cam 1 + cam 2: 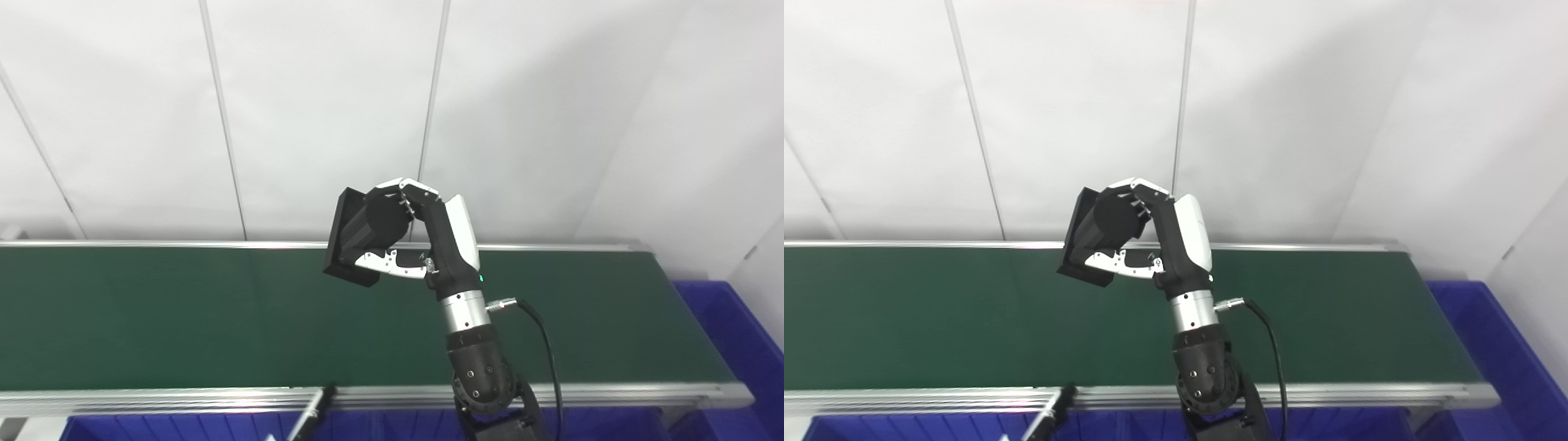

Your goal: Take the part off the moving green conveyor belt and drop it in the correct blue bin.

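My right hand (429, 236) is raised above the green conveyor belt (153, 318), near its far edge. Its fingers and thumb are shut on a black part (358, 236), a dark block with a rounded body, held tilted in the air and clear of the belt. It also shows in the right eye view (1096, 236). Only a thin black and white tip of my left hand (312, 413) shows at the bottom edge, over the belt's near rail. I cannot tell how its fingers stand. No other part lies on the visible belt.
A blue bin (741, 349) stands at the belt's right end. Another blue bin (184, 429) runs along the bottom edge below the near rail (153, 401). A black cable (545, 343) loops from my right wrist. White wall panels stand behind the belt.
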Tool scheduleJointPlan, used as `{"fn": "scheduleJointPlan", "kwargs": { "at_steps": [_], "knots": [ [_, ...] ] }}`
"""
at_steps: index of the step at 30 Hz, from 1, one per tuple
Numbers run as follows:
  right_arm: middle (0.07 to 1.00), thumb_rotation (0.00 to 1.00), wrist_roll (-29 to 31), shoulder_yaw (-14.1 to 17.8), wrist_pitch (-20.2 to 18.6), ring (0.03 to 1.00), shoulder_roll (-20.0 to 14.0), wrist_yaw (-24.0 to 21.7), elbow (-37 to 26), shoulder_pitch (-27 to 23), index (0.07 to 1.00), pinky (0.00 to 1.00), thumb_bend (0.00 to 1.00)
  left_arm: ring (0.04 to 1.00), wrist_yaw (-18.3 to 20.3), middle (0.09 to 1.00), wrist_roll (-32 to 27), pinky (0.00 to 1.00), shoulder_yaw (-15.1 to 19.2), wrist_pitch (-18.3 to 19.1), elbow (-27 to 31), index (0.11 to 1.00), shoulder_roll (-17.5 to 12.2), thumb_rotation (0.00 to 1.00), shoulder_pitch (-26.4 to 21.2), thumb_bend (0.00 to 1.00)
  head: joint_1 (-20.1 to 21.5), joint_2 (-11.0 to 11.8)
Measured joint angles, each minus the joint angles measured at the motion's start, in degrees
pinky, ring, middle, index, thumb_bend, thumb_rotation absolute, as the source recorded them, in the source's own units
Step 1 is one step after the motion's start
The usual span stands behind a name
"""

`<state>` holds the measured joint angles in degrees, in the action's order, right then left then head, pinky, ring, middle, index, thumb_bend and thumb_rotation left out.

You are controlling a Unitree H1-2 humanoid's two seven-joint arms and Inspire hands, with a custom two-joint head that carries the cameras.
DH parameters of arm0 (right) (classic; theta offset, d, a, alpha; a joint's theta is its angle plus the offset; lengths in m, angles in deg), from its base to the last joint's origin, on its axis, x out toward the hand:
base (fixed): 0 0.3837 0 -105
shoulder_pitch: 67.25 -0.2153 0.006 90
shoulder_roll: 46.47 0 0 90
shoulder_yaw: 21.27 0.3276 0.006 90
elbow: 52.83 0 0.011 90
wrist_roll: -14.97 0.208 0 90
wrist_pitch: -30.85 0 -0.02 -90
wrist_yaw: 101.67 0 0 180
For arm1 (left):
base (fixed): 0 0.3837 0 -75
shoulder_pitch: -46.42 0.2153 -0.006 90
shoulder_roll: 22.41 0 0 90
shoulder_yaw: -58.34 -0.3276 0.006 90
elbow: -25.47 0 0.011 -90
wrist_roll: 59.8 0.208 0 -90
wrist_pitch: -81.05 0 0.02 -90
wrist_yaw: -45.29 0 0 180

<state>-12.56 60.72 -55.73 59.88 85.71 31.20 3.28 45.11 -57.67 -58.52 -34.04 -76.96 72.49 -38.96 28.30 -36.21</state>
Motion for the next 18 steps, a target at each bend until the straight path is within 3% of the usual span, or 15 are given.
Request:
{"fn": "scheduleJointPlan", "kwargs": {
  "at_steps": [6,18],
  "knots": [
    [0.478,0.0,-0.1,1.4,-3.44,0.373,-1.17,-1.9,-6.5,5.52,0.541,0.25,0.51,1.0,4.65,0.99,-1.9,1.0,4.31,0.0,2.67,1.0,-0.66,0.99,0.85,1.0,1.41,-4.56],
    [0.453,0.0,-2.55,2.39,-4.07,0.364,-4.05,-3.44,-17.42,18.86,0.541,0.23,0.51,1.0,10.38,0.979,-3.28,1.0,9.57,0.0,4.61,1.0,1.21,0.96,1.32,1.0,2.11,-7.21]
  ]
}}
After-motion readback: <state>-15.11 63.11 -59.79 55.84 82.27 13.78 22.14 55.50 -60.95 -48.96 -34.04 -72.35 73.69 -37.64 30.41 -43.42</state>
